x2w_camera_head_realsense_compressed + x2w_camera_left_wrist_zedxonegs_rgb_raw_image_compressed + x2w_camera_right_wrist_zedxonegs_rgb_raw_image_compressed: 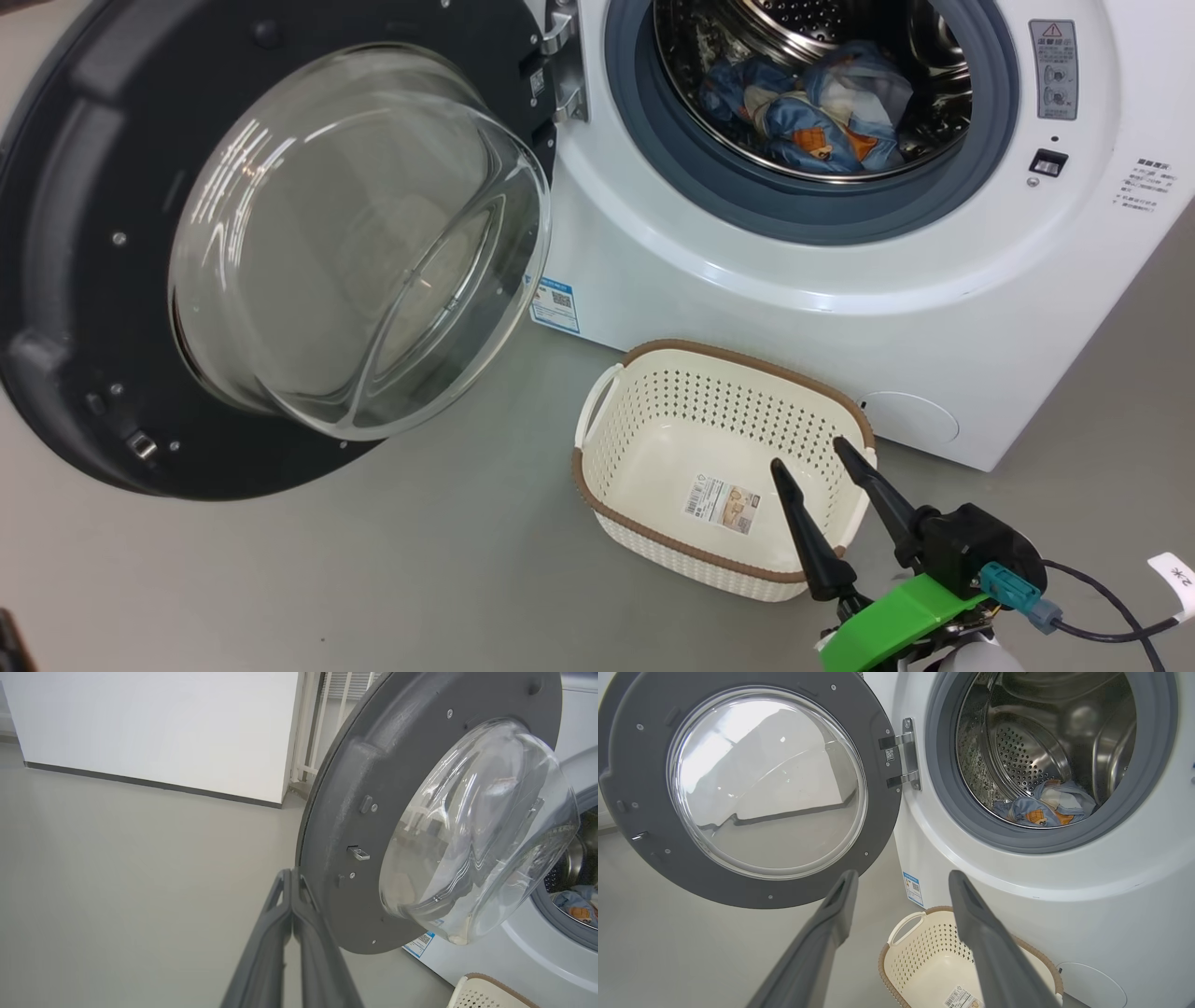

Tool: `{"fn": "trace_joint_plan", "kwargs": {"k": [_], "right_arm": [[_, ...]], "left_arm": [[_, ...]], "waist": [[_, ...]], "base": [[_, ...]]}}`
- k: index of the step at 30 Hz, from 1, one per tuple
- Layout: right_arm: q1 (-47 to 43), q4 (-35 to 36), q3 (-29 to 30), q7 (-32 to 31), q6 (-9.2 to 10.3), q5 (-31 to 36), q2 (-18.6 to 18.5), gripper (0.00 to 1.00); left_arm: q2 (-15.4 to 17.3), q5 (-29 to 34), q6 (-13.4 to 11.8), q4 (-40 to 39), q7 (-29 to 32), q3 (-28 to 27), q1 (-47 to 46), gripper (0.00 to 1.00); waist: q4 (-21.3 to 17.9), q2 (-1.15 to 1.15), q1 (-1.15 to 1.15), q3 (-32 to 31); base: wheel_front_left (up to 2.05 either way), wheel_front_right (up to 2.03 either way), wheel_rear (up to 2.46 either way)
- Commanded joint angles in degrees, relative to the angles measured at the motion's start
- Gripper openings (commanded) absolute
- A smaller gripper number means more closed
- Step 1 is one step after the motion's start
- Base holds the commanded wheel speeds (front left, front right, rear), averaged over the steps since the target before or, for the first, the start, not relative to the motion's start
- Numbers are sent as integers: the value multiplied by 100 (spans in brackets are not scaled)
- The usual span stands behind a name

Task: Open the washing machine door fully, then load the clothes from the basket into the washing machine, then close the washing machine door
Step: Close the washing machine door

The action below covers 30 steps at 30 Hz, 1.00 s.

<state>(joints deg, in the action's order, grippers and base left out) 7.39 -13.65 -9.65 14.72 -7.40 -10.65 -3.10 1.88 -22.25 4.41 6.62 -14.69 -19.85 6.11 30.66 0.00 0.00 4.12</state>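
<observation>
Under everything I see a smooth, matt grey floor (392,579). It takes the lower left and bottom of my head view, even in tone with a soft sheen. In my left wrist view the same floor covers the left half of the frame and runs up to a plain white wall (163,723) across the upper left. A thin dark grey skirting strip (149,784) marks where wall and floor meet, slanting down toward the middle. At the top centre, just beside the wall's end, stand white vertical slats (322,718); what they belong to I cannot tell.
</observation>
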Motion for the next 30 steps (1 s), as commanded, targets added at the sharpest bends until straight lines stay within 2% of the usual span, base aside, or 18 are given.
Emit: {"fn": "trace_joint_plan", "kwargs": {"k": [1, 9, 17, 23, 30], "right_arm": [[82, 151, -111, 28, -9, -9, 22, 100], [45, 184, -66, 28, -9, -33, 22, 100], [-18, 231, -17, 28, -9, -28, 22, 100], [-81, 274, 34, 28, -9, -14, 22, 100], [-64, 290, 1, 28, -9, 36, 23, 100]], "left_arm": [[111, 115, 84, -137, -30, -296, -299, 0], [474, 54, 282, -64, -30, -656, -1041, 0], [1108, -74, 304, 378, -30, -615, -1775, 0], [1488, -529, 306, 801, -30, -428, -2202, 0], [2065, -1534, 307, 1471, 290, -276, -2777, 0]], "waist": [[-4, 0, 0, 2], [-18, 0, 0, 18], [-40, 0, 0, 35], [-56, 0, 0, 41], [-150, 0, 0, 101]], "base": [[0, 0, 0], [0, 0, 0], [0, 0, 0], [0, 0, 0], [0, 0, 0]]}}
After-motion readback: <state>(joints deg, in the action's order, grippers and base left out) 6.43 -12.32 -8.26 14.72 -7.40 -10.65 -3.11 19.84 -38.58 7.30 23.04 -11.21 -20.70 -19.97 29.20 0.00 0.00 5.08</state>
